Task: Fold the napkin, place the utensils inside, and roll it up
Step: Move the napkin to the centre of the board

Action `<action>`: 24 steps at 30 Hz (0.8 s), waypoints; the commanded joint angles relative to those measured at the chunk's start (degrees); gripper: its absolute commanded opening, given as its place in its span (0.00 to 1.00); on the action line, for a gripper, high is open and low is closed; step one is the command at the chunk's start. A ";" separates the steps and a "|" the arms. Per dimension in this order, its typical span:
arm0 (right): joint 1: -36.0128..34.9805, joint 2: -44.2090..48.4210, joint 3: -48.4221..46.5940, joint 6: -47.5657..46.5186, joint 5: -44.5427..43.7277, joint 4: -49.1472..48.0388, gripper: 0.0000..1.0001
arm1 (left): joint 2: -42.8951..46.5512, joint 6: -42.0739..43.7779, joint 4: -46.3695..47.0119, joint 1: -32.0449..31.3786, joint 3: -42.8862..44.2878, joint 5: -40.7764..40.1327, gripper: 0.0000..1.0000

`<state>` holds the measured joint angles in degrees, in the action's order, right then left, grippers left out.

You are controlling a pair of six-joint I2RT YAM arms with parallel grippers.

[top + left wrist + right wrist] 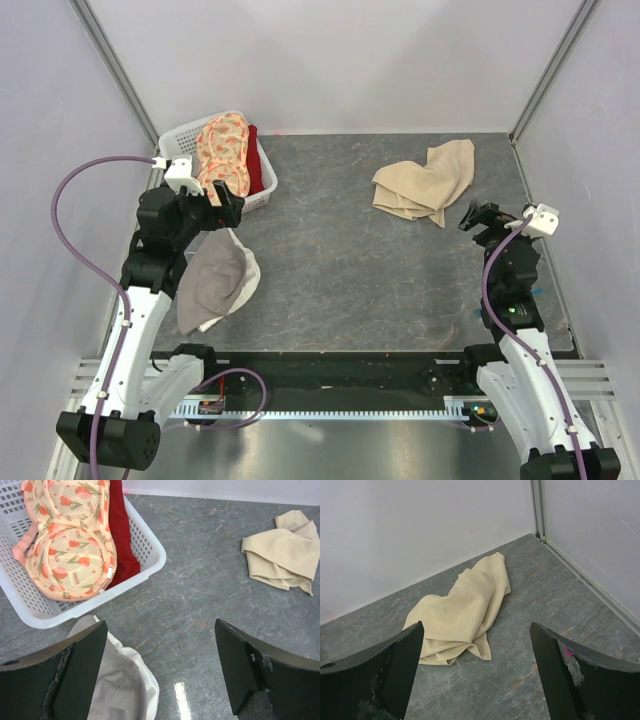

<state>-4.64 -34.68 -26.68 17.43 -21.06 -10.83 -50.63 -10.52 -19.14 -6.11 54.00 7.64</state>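
The beige napkin (425, 182) lies crumpled at the back right of the grey table; it also shows in the right wrist view (462, 610) and in the left wrist view (284, 552). My right gripper (476, 219) is open and empty, just right of and nearer than the napkin, not touching it. My left gripper (226, 203) is open and empty at the left, between the basket and the grey-and-white cloth. No fork shows in any view.
A white plastic basket (262, 170) at the back left holds an orange floral cloth (222, 145) and a red cloth (122, 535). A grey-and-white cloth (215, 280) lies at the front left. Walls (330, 60) enclose the table.
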 commanded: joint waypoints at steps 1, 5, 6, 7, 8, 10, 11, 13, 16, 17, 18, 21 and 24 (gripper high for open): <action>0.07 -1.09 -0.30 1.81 -1.09 -1.47 0.96 | 0.45 1.82 2.00 0.22 1.20 1.50 0.97; 0.07 -3.81 -3.37 1.21 -1.70 0.97 0.96 | 0.88 3.14 2.26 0.22 0.94 5.27 0.99; 0.07 -4.43 -4.51 0.77 -2.14 3.16 0.96 | 1.32 4.01 2.52 0.22 0.67 7.54 0.99; 0.07 -6.00 -6.79 -0.19 -2.23 4.23 0.96 | 1.41 4.37 3.13 0.22 0.32 8.35 0.99; 0.07 -6.71 -8.03 -0.90 -2.23 5.11 0.95 | 1.50 4.55 3.31 0.22 -0.20 8.97 0.99; 0.07 -9.60 -11.45 -1.96 -2.93 8.01 0.95 | 1.41 4.37 3.58 0.22 -0.47 9.94 0.99; 0.07 -11.01 -12.69 -1.61 -3.20 8.89 0.95 | 1.24 4.02 3.75 0.22 -0.39 10.03 0.99; 0.07 -17.48 -17.24 -0.91 -1.10 12.66 0.94 | 0.36 2.80 3.75 0.22 -0.56 10.03 0.99; -0.01 -29.69 -25.75 -1.35 5.91 18.99 0.91 | -0.95 1.30 3.58 0.13 -0.47 9.85 0.98; 0.07 -32.79 -27.71 -1.61 6.81 20.31 0.90 | -1.22 1.03 3.14 0.13 -0.39 9.76 0.98; -0.01 -35.70 -30.77 -1.70 7.17 22.24 0.89 | -1.40 0.77 3.05 0.13 -0.30 9.42 0.98; 0.07 -45.46 -35.44 -1.35 7.26 24.36 0.88 | -1.40 1.03 2.44 0.13 -0.21 7.84 0.98; 0.08 -53.02 -38.44 0.14 9.01 24.54 0.84 | -1.22 1.73 2.26 0.13 -0.30 6.52 0.98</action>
<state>-4.69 -83.07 -61.32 16.51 -14.98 8.40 -52.31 -9.30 -17.85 -6.11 53.91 15.49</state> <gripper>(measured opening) 0.858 0.985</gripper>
